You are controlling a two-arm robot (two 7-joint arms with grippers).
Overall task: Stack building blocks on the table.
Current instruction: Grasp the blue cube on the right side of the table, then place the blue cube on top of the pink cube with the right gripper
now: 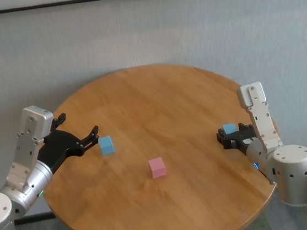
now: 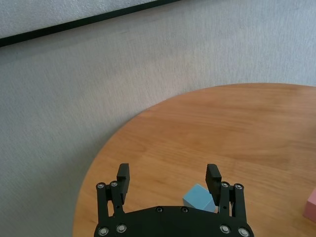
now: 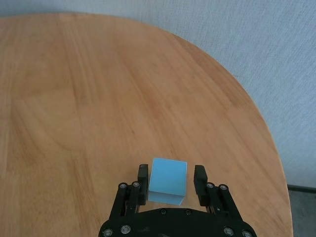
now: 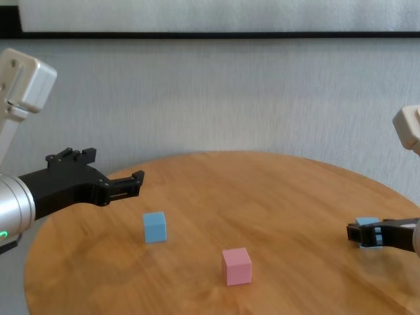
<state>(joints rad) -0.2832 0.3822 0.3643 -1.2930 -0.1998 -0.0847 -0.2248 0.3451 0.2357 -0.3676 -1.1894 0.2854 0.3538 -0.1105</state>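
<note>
The round wooden table (image 1: 156, 92) carries three small cubes. A pink cube (image 1: 157, 167) sits near the middle front and also shows in the chest view (image 4: 236, 266). One light blue cube (image 1: 106, 145) lies at the left. My left gripper (image 1: 93, 134) is open and empty, raised just to the left of this cube, which shows under its fingers in the left wrist view (image 2: 199, 198). The other light blue cube (image 3: 168, 180) lies near the right edge between the fingers of my right gripper (image 3: 171, 177). The jaws stand close on both sides with a thin gap showing.
A grey textured wall (image 1: 149, 32) stands behind the table. The table's right rim (image 3: 266, 148) runs close by the right gripper, with the floor below it.
</note>
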